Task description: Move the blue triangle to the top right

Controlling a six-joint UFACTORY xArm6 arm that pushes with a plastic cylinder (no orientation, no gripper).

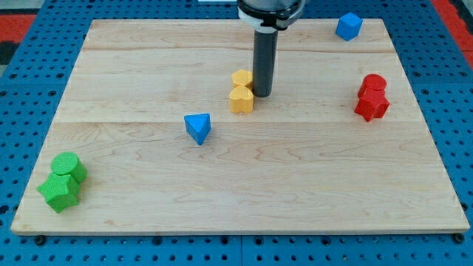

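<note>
The blue triangle [198, 127] lies on the wooden board [295, 185], left of the middle. My tip [262, 94] is down on the board to the upper right of the triangle, well apart from it. The tip stands right beside two yellow blocks: a yellow heart [241, 99] at its left and a yellow block [242, 78] just above that.
A blue cube [349, 26] sits near the board's top right corner. Two red blocks [372, 97] stand together at the right side. Two green blocks [63, 181] sit at the bottom left corner. A blue pegboard [29, 111] surrounds the board.
</note>
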